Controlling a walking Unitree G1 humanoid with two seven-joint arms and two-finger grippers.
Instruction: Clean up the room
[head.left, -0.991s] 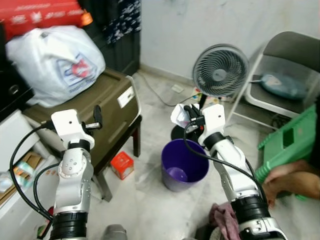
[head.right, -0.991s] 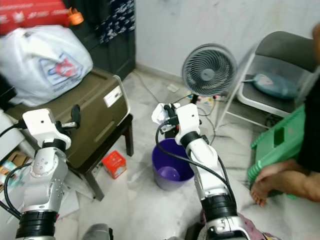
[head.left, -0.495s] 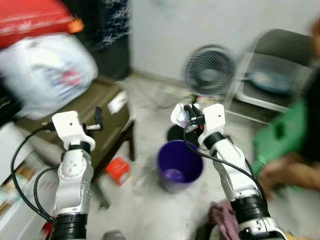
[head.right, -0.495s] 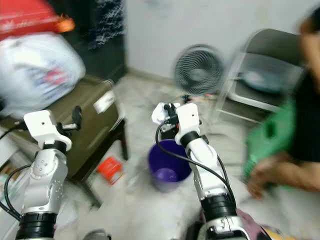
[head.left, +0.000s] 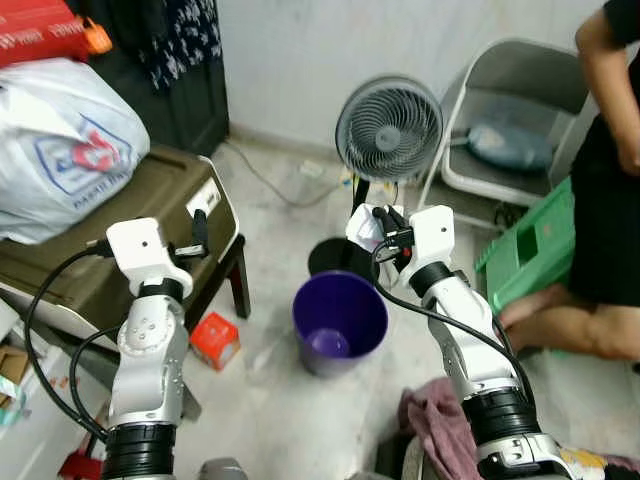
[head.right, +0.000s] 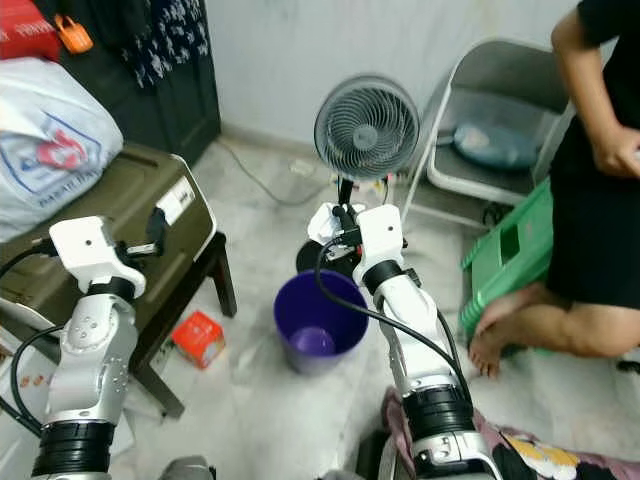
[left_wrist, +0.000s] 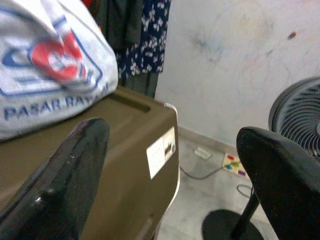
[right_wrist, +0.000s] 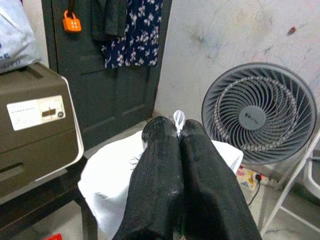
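My right gripper is shut on a crumpled white paper, held chest-high just beyond the far rim of the purple bin on the floor. In the right wrist view the two black fingers press together with the white paper bunched under them. My left gripper is raised over the olive-brown box on the left and stands open, its fingers spread with nothing between them. The bin is empty.
A standing fan is behind the bin. A white plastic bag rests on the box. A red carton lies on the floor. A person, a green stool, a grey chair and a pink cloth are on the right.
The camera has swung, shifting the whole scene leftward and bringing the person further into view. Both grippers keep their pose, the right one still clamped on the white paper.
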